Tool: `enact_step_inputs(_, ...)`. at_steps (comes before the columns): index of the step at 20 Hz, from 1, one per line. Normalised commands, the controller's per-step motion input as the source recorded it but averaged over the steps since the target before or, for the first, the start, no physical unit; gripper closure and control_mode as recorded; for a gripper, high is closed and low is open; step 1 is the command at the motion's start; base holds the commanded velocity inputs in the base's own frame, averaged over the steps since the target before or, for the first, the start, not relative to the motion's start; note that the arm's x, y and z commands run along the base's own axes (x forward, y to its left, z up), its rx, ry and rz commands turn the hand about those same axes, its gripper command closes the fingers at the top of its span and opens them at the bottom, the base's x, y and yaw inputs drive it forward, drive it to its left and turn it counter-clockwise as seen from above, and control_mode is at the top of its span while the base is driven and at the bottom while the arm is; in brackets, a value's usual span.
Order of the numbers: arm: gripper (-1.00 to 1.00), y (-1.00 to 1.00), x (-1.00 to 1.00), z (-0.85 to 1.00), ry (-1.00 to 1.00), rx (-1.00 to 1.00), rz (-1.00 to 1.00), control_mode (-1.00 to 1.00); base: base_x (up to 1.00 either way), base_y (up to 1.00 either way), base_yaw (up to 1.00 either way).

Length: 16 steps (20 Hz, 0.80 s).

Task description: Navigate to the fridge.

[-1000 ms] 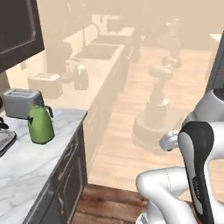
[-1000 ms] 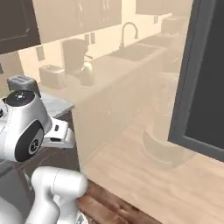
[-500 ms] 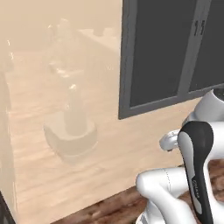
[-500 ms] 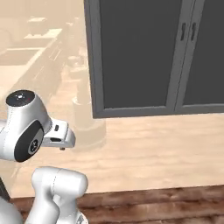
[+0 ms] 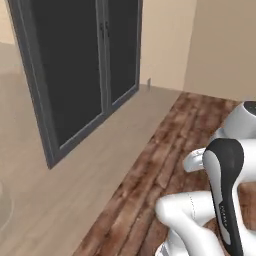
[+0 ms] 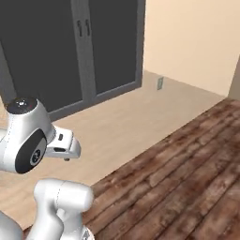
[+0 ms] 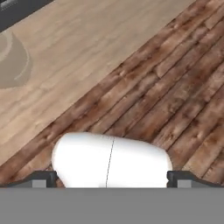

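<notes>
- Turning the base on is my advice, since no fridge stands ahead of the tool (image 7: 112, 177), so I cannot place it.
- Dark tall cabinet (image 5: 75, 75) beyond the tool is not the target.
- Tool sits released, tips wide apart, holding nothing above the wooden floor (image 7: 175, 87).

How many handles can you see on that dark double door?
2: a pair of short vertical handles side by side at the centre seam of the dark double door, near its top. Others may be out of frame.

Fridge: cannot tell where; the tall dark grey two-door cabinet (image 5: 75, 75) with short handles stands shut against the wall.
</notes>
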Motion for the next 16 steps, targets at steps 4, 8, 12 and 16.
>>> enact_step_inputs(4, -1.0, 0.0, 0.0, 0.0, 0.0, 0.0, 0.0, 1.0, 0.0, 0.0, -1.0)
enact_step_inputs(8, -1.0, 0.0, 0.0, 0.0, 0.0, 0.0, 0.0, 1.0, 0.0, 0.0, -1.0)
enact_step_inputs(12, -1.0, 0.0, 0.0, 0.0, 0.0, 0.0, 0.0, 1.0, 0.0, 0.0, -1.0)
enact_step_inputs(16, -1.0, 0.0, 0.0, 0.0, 0.0, 0.0, 0.0, 1.0, 0.0, 0.0, -1.0)
